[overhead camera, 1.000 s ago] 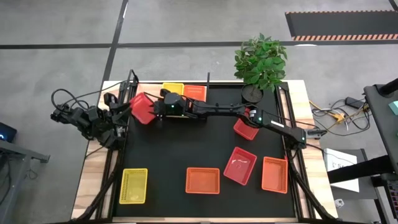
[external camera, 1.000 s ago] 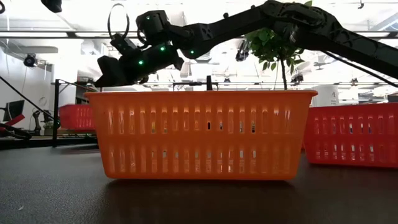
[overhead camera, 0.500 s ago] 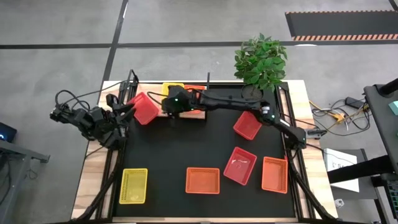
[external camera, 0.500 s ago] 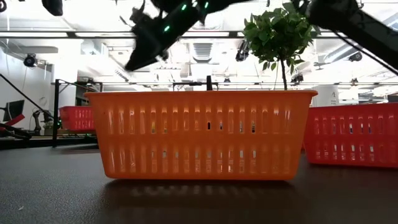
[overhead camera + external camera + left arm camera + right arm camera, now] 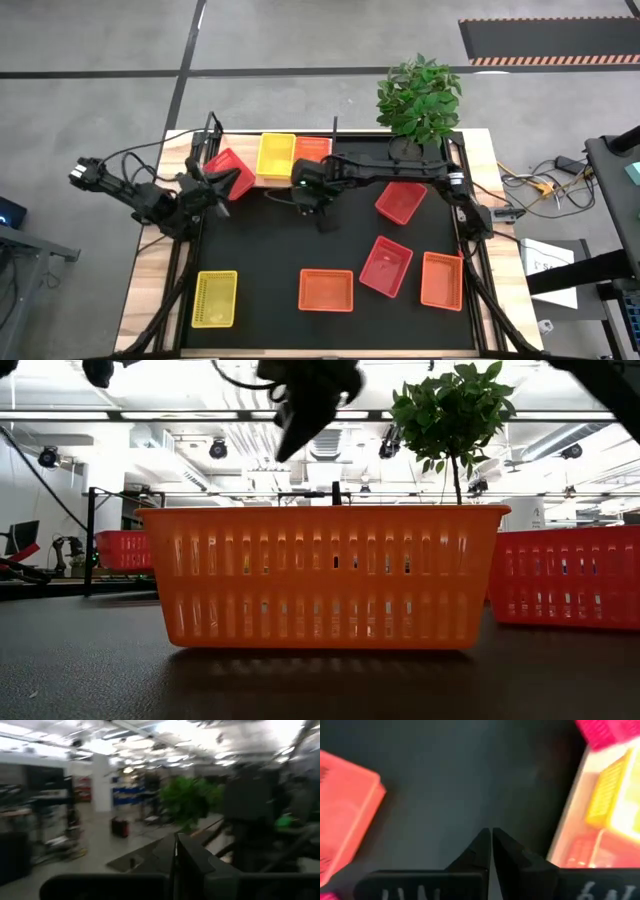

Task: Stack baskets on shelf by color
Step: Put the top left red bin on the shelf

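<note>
Left pincer (image 5: pixel 205 178) near the far-left corner of the surface (image 5: pixel 150 270), fingers pressed together, empty, just beside a red basket (image 5: pixel 228 171). Yellow basket (image 5: pixel 276 155) and orange basket (image 5: pixel 312 150) side by side on the shelf (image 5: pixel 268 181) at the far edge. Right pincer (image 5: pixel 326 222) over the black mat (image 5: pixel 270 245) near the middle, fingers (image 5: pixel 479 851) closed, gripping nothing. Near edge: yellow basket (image 5: pixel 215 298), orange basket (image 5: pixel 326 290), red basket (image 5: pixel 386 266), orange basket (image 5: pixel 442 280). One more red basket (image 5: pixel 400 202) toward the far right.
</note>
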Robot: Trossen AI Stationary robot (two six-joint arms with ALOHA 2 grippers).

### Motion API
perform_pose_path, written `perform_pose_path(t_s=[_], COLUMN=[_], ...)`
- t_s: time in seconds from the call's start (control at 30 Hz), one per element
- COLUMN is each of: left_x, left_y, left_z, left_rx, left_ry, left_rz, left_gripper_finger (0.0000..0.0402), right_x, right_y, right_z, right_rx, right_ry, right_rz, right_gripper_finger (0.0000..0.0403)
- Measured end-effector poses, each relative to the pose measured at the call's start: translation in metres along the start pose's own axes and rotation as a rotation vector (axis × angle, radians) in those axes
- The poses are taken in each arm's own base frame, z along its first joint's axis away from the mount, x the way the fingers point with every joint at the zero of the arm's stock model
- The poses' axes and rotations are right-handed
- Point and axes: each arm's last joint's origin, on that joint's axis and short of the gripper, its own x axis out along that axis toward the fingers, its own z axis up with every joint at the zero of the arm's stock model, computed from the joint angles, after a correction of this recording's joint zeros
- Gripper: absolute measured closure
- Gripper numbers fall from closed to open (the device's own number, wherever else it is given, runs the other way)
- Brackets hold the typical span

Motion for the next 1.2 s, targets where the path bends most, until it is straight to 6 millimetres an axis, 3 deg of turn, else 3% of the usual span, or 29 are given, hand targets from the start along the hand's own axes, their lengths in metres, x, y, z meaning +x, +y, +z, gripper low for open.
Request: perform_pose_path(t_s=[0.17, 0.37, 0.6, 0.73, 1.0, 1.2], left_x=[0.014, 0.029, 0.058, 0.075, 0.102, 0.134], left_y=[-0.022, -0.038, -0.048, -0.036, 0.020, 0.044], left_z=[-0.007, -0.009, -0.015, -0.023, -0.028, -0.031], left_rx=[0.057, 0.076, 0.013, 0.057, 0.203, 0.332], left_ry=[0.058, 0.083, 0.235, 0.507, 1.103, 1.417], left_rz=[0.035, 0.041, -0.296, -0.240, 0.191, 0.229], left_gripper_finger=[0.0401, 0.0401, 0.0402, 0.0402, 0.0402, 0.0401], right_x=[-0.012, -0.025, -0.045, -0.057, -0.073, -0.070], right_y=[0.018, 0.039, 0.054, 0.061, 0.070, 0.072], right_z=[-0.024, -0.055, -0.085, -0.097, -0.112, -0.117], right_rx=[0.026, -0.003, -0.044, -0.061, -0.110, -0.136], right_ry=[-0.039, -0.204, -0.412, -0.485, -0.587, -0.588], right_rz=[-0.006, -0.070, -0.165, -0.198, -0.256, -0.265], right_gripper_finger=[0.0394, 0.0394, 0.0394, 0.0394, 0.0394, 0.0394])
